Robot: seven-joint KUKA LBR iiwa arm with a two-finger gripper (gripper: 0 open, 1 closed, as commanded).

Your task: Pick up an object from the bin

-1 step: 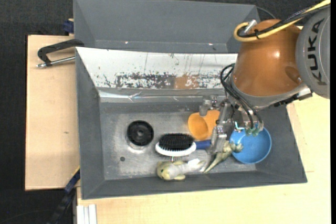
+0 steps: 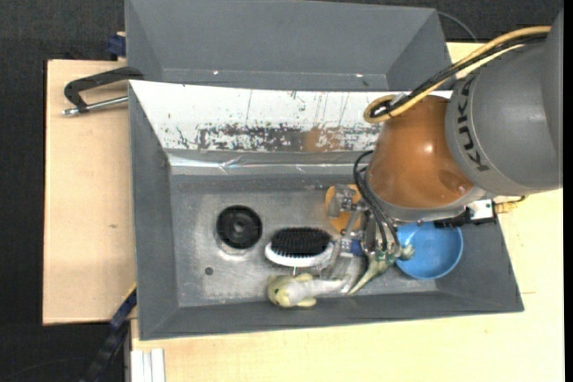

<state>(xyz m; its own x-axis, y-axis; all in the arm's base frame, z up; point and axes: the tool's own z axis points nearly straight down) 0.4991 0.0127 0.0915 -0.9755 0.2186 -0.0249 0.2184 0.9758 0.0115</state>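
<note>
Right of the black brush (image 2: 299, 245) (long axis left-right) hang the fingers (image 2: 363, 253); opening cannot be told.

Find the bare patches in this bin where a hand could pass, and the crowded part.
Bare floor lies between the bin's left wall and the black round disc, and in a strip along the back wall behind the disc and the black-bristled brush. Crowded front right: the gripper stands among the brush, a pale yellowish thing and a blue bowl.
</note>
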